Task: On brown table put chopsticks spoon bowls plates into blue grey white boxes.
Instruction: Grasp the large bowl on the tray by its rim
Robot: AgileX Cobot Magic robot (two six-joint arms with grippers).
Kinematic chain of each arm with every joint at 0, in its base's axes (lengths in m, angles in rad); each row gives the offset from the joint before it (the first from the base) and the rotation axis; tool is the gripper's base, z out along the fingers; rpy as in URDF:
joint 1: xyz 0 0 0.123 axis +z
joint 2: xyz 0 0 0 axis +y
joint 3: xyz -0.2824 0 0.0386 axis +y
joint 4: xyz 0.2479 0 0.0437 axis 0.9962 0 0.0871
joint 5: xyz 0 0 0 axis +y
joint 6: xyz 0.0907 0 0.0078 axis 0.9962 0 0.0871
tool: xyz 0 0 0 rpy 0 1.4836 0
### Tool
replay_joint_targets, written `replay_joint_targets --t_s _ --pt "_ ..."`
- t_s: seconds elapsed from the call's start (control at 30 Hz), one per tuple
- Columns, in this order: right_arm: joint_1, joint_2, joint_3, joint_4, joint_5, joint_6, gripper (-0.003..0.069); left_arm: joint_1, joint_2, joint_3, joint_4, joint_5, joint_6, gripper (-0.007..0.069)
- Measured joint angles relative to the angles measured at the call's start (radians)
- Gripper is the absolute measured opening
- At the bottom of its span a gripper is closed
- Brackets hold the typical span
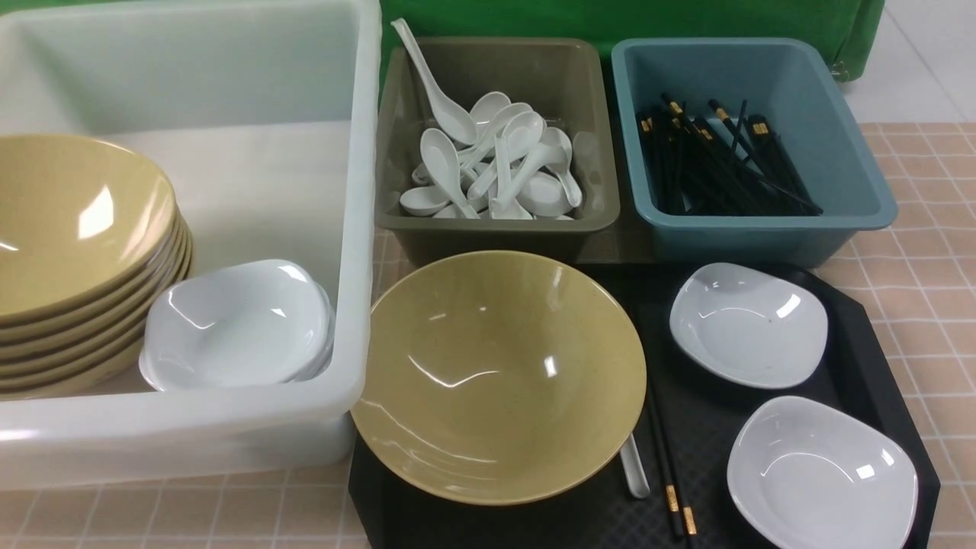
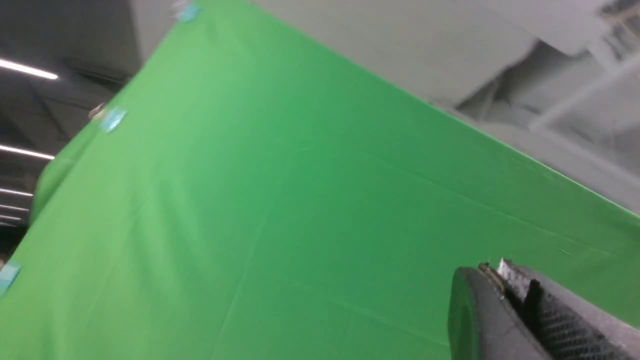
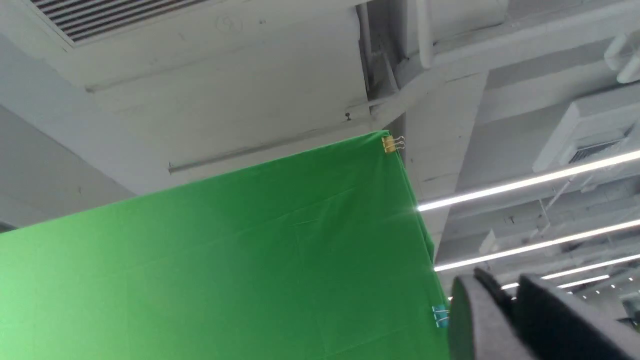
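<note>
On the brown bench (image 1: 923,252) stood a black tray (image 1: 869,358), and on it the things not yet sorted. A wide tan bowl (image 1: 499,374) sat at the left part of the tray, and its edge reached over the tray rim toward the white tub (image 1: 358,229). A white spoon (image 1: 634,469) lay partly under this bowl, only its handle end showing. Just beside it lay a pair of black chopsticks (image 1: 667,465), the gold bands at the near end. Two white plates sat on the right part of the tray, the far plate (image 1: 749,324) and the near plate (image 1: 822,473), a little apart.

Inside the white tub there was a stack of tan bowls (image 1: 76,229), and stacked white plates (image 1: 240,324) leaned against it. The grey bin (image 1: 496,229) held a heap of white spoons (image 1: 496,168). The blue bin (image 1: 862,175) held many black chopsticks (image 1: 717,164).

No arm showed in the front view. The left tool (image 2: 492,267) was pressed together on nothing, in front of a green cloth (image 2: 250,200). The right tool (image 3: 500,282) had its fingers (image 3: 475,320) very near each other and empty; they did not touch.
</note>
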Motion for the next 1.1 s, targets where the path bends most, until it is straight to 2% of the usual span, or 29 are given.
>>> replay_joint_targets --t_s 0.03,0.07,0.1,0.23,0.33,0.37,0.4,0.47,0.53,0.67,0.7,0.77,0.8,0.9,0.93,0.97,1.1 --pt "0.0 0.004 -0.008 0.0 0.009 -0.009 0.0098 0.0 0.013 -0.027 0.001 0.031 0.017 -0.0008" --pt "0.0 0.047 -0.076 0.0 0.103 -0.062 0.0054 0.0 0.079 -0.132 0.007 0.102 0.066 -0.0008" --pt "0.0 0.072 -0.111 0.0 0.169 -0.104 0.0042 0.0 0.118 -0.188 0.011 0.141 0.092 -0.0008" --pt "0.0 0.175 -0.194 0.0 0.43 -0.298 0.0039 0.0 0.26 -0.295 0.021 0.209 0.159 -0.0008" --pt "0.001 0.296 -0.203 0.0 0.676 -0.424 0.0039 0.0 0.389 -0.305 0.024 0.269 0.156 -0.0008" --pt "0.003 0.338 -0.203 0.002 0.725 -0.428 0.0039 -0.002 0.434 -0.313 0.038 0.31 0.155 -0.0008" --pt "0.015 0.393 -0.203 0.018 0.844 -0.411 0.0039 -0.012 0.496 -0.346 0.064 0.402 0.155 -0.0008" --pt "0.036 0.45 -0.203 0.053 0.944 -0.396 0.0039 -0.033 0.559 -0.389 0.09 0.517 0.155 -0.0008" --pt "0.073 0.516 -0.203 0.108 1.039 -0.427 0.0039 -0.081 0.653 -0.469 0.105 0.698 0.156 -0.0008" --pt "0.151 0.607 -0.203 0.247 1.157 -0.646 0.0039 -0.226 0.85 -0.644 0.083 0.999 0.206 -0.0008" --pt "0.155 0.615 -0.203 0.253 1.167 -0.656 0.0039 -0.226 0.861 -0.653 0.081 0.999 0.206 -0.0008" --pt "0.199 0.654 -0.203 0.3 1.197 -0.747 0.0039 -0.331 1.01 -0.766 0.043 1.104 0.234 -0.0008" --pt "0.202 0.654 -0.203 0.3 1.197 -0.747 0.0039 -0.348 1.021 -0.774 0.04 1.114 0.236 -0.0008" --pt "0.229 0.683 -0.203 0.314 1.16 -0.775 0.0039 -0.489 1.231 -0.9 0.031 1.155 0.246 -0.0008" --pt "0.229 0.684 -0.203 0.314 1.157 -0.775 0.0039 -0.489 1.243 -0.906 0.032 1.154 0.246 -0.0008" --pt "0.23 0.688 -0.203 0.316 1.125 -0.776 0.0039 -0.546 1.348 -0.953 0.04 1.158 0.249 -0.0008" --pt "0.23 0.688 -0.203 0.316 1.102 -0.776 0.0041 -0.623 1.572 -1.069 0.091 1.179 0.228 -0.0008"
